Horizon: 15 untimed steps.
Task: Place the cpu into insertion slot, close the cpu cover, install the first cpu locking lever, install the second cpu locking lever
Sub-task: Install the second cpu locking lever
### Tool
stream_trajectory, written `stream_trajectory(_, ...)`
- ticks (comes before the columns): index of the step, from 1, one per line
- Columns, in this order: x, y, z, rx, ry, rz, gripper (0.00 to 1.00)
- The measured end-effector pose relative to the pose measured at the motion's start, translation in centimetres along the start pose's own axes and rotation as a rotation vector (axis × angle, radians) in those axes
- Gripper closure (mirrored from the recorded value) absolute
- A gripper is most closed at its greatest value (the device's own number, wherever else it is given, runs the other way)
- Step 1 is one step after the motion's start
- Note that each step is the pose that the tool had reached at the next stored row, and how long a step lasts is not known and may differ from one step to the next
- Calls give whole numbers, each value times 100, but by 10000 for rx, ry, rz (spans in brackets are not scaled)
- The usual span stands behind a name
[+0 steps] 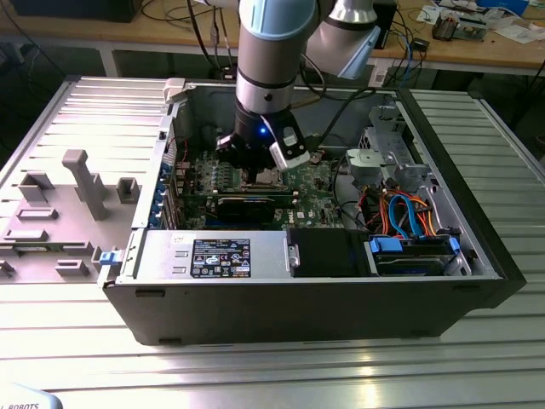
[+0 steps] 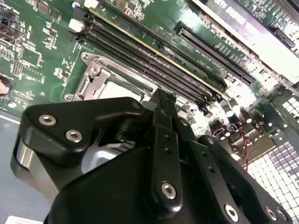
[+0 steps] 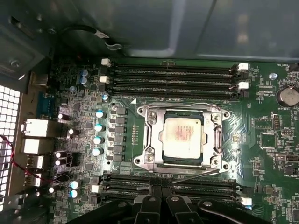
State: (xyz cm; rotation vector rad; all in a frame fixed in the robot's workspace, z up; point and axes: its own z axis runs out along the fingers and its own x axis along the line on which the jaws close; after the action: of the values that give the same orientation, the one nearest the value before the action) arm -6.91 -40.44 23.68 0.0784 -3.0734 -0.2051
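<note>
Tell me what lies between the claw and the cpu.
In the first wrist view, dark memory slots cross the board between the claw and the cpu in its socket.

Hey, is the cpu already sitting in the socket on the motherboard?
Yes, in the first wrist view the cpu lies flat inside the socket, with the cpu cover framing its silvery top.

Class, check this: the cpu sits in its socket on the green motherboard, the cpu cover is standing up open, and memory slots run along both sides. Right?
Not quite. In the first wrist view the cpu cover lies closed flat around the cpu, not standing open. The rest holds: green motherboard, memory slots on both sides.
</note>
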Motion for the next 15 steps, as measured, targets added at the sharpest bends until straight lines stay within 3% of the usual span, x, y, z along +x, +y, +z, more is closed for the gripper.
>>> stream_trajectory(6,41,-54,5,-152,-7,-14,89)
stream_trajectory(15,70,-84,108,-329,7,-24,89)
